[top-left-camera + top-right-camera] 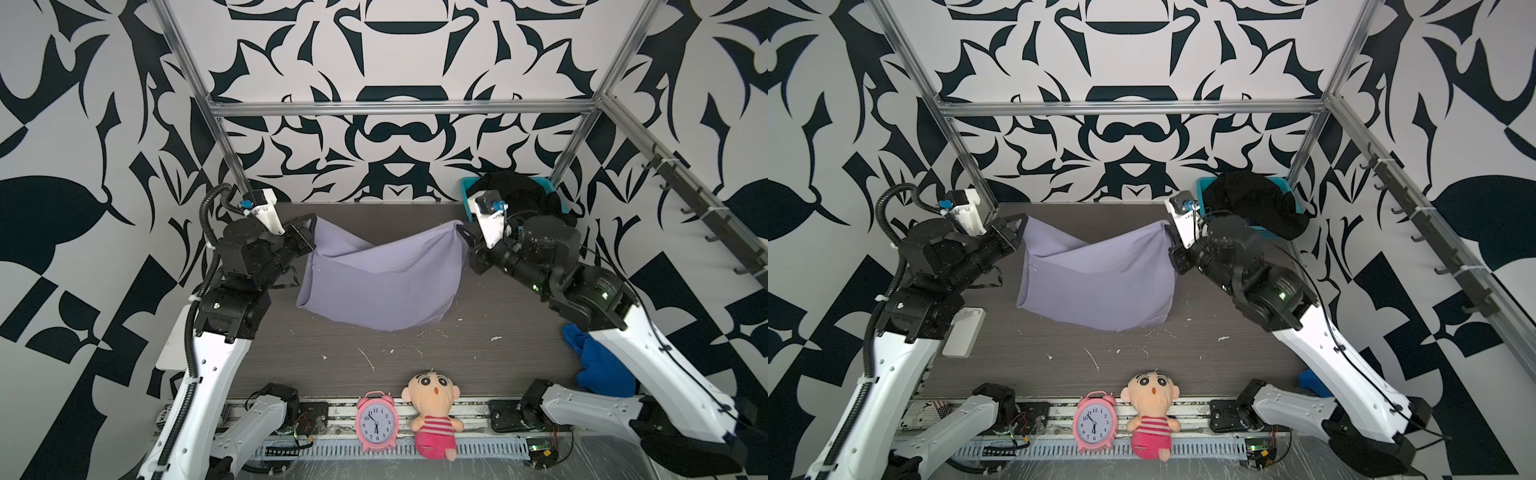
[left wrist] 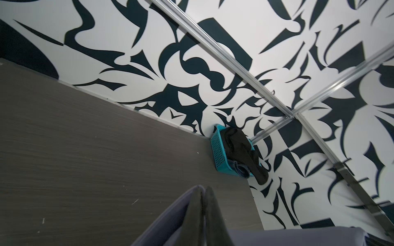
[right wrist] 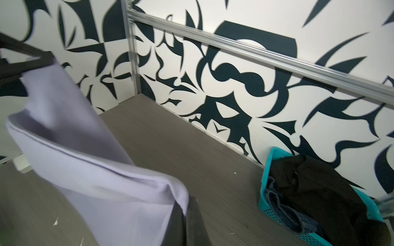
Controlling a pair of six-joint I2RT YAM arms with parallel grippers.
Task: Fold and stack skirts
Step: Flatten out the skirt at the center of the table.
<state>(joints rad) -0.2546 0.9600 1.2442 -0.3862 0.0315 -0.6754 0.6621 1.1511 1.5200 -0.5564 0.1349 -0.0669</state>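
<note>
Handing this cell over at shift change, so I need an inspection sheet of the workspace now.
Surface: grey wood-grain tabletop, scratched, white flecks.
Job's things: plain lavender skirt held up by two corners; black skirt and denim skirt in teal mesh basket.
Clutter: pink alarm clock, plush doll, royal-blue cloth.
Grippers: left gripper and right gripper both shut on plain lavender skirt.
Cables: black corrugated conduit along left arm.
Surroundings: black-and-white patterned walls, aluminium frame.

Hanging skirt (image 1: 382,286) strung above the tabletop (image 1: 374,357) between left gripper (image 1: 311,222) and right gripper (image 1: 460,227), basket (image 1: 467,189) in the far right corner behind, second skirt (image 1: 515,192) draped over third skirt (image 3: 283,213) inside it, clock (image 1: 376,422) just left of doll (image 1: 434,415) at the near edge, loose cloth (image 1: 602,368) near right.
</note>
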